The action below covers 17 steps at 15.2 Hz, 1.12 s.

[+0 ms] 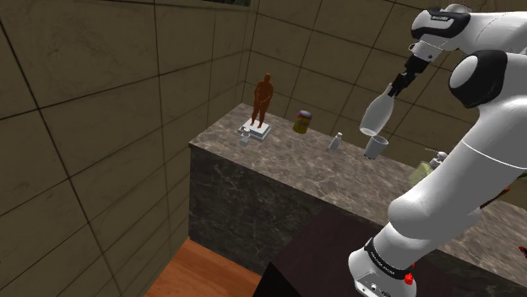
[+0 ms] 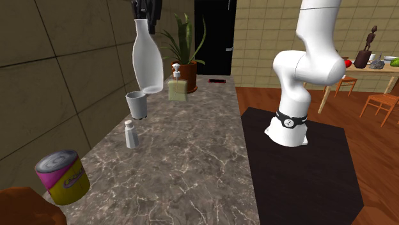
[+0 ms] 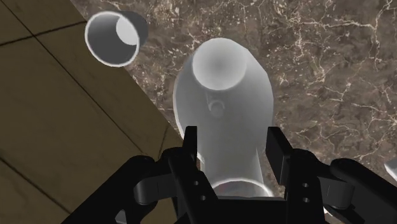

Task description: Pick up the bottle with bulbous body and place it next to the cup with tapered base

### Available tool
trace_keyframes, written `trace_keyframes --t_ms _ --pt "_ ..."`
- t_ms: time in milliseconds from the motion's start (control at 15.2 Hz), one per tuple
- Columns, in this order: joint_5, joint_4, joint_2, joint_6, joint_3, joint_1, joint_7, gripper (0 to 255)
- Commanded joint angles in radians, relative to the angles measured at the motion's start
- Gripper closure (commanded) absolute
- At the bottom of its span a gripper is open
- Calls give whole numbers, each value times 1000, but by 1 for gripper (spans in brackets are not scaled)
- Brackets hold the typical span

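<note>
The white bulbous bottle [image 3: 222,95] hangs neck-up, its narrow neck pinched between the two black fingers [image 3: 189,144] of the gripper [image 3: 232,145]. The jaws are closed on it from both sides. Its wide body points straight down beyond the fingertips, clear of the marble counter [image 2: 192,160]. Gripping the slim neck makes sense, since the swollen body looks too broad for the jaws to span.

The grey tapered cup [image 3: 113,38] stands upright on the counter, below the jaws and off to one side of them, close to the tiled wall [image 1: 101,93]. In the shoulder view the bottle's base sits just above the cup's rim. I judge that the carry is nearly done and a lowering beside the cup remains.

Further out from the jaws stand a small white shaker [image 2: 131,135] and a soap dispenser [image 2: 178,84], one on either side of the cup. The landing spot is therefore tight.
</note>
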Motion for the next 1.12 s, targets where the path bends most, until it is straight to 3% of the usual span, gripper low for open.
trace_keyframes --t_ms 0,528,660,726,1056 --pt "15 17 18 -8 -24 -30 -55 255" --pt "124 178 164 -82 -107 -192 -277 255" --pt "161 238 215 -110 -120 -247 -330 255" --pt "195 298 264 -137 -129 -300 -375 255" --pt "176 193 236 -55 -126 -274 -378 255"
